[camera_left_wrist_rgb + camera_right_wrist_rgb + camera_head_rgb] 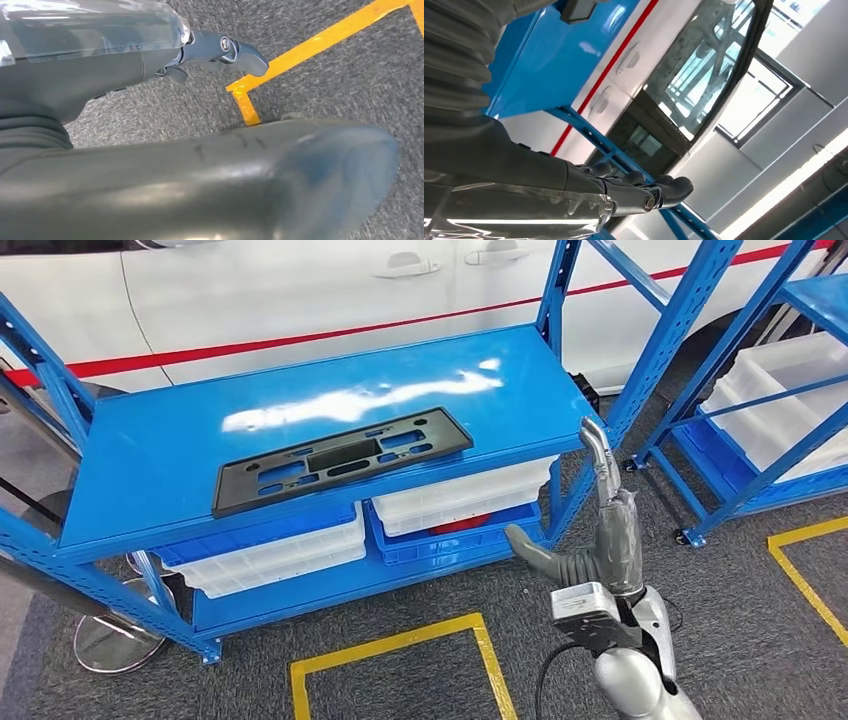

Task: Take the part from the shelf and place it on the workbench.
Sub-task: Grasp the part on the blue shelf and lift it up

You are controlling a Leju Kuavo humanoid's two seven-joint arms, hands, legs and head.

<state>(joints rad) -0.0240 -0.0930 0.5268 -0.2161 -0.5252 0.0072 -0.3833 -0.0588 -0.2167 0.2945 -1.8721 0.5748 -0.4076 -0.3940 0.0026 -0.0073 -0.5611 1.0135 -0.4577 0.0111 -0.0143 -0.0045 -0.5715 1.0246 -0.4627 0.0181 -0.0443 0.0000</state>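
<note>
right up close, the right hand [600, 530] rises in front of the blue bench's near right corner, fingers [597, 455] stretched straight up and apart from the thumb, holding nothing; in the right wrist view those same dark fingers [659, 192] lie out straight with air around them; the left hand [220, 50] hangs low over grey carpet, its fingers [245, 54] extended and empty, a yellow floor line [320, 42] cornering just beyond them; another yellow floor outline [400, 650] sits on the carpet before the bench; now the blue tabletop [140, 460], glossy under the lights; the black part [340, 458], a long flat panel with cut-out slots, lies flat along the front edge of it, well apart from both hands; under the tabletop, on the lower shelf, white bins [270, 555] and a blue bin [450, 540] sit side by side; off to the right stands a second blue rack [745, 455] with white trays [780, 400]; at the back, a white car [300, 290] with a red stripe runs along behind the bench
</note>
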